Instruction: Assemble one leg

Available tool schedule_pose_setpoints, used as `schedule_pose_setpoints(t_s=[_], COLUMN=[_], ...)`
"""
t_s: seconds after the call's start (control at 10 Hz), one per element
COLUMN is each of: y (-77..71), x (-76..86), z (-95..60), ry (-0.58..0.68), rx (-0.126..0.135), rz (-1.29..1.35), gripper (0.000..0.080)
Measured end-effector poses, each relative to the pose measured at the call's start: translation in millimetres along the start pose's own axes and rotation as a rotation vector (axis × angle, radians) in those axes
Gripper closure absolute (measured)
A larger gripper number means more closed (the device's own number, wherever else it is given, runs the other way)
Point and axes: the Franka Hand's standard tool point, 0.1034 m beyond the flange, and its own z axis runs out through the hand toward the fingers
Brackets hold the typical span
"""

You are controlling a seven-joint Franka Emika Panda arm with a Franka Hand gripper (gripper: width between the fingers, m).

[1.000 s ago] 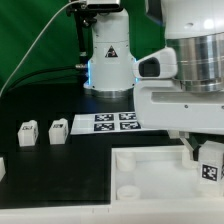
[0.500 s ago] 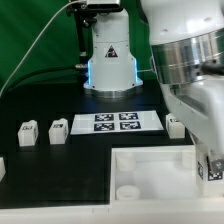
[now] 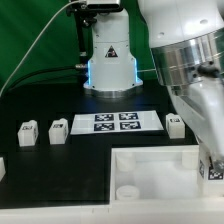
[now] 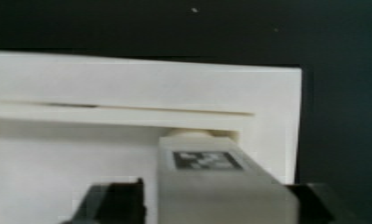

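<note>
Black worktop carries everything. Biggest part on it is the white square panel, raised rim, a round hole showing near one corner, sitting at the near side toward the exterior view's right. The arm fills the exterior view's right and reaches down over the panel's right edge.

Marker board lies flat behind the panel, well apart from the gripper.

Gripper: wrist view shows a tagged leg held between the two dark fingers, which sit tight against both its sides, so it's clamped on that leg. The leg's tip is at the panel's rim, right by a small round feature that looks like a corner hole. Can't tell if it's fully tight. In the exterior view the held leg's tag peeks out at the panel's right edge.

Spare legs: two standing together at the exterior view's left, one more just beside the marker board's right end. A further white piece is cut off at the left edge.

My read: step in hand is screwing the held leg tight in the panel's corner hole. Next move is opening the fingers to let go of the leg, likely to regrip for another turn. Misalignment at the rim is the risk.
</note>
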Motion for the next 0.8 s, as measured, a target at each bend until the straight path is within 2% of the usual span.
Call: schedule_pose_setpoints(t_s=[0.1, 0.2, 0.3, 0.5, 0.6, 0.8], y=[-1.8, -2.1, -1.8, -1.8, -1.8, -5.5], x=[-0.6, 0.5, 1.5, 2.7, 3.0, 2.6], z=[-1.4, -1.4, -1.3, -1.5, -1.8, -3.5], ry=[0.026, 0.031, 0.031, 0.029, 0.036, 0.097], rx=[-0.021, -0.021, -0.024, -0.029, -0.041, -0.100], rz=[-0.221, -0.362, -0.459, -0.735, -0.873, -1.292], gripper=[0.0324, 0.0324, 0.0190, 0.0162, 0.0152, 0.0151])
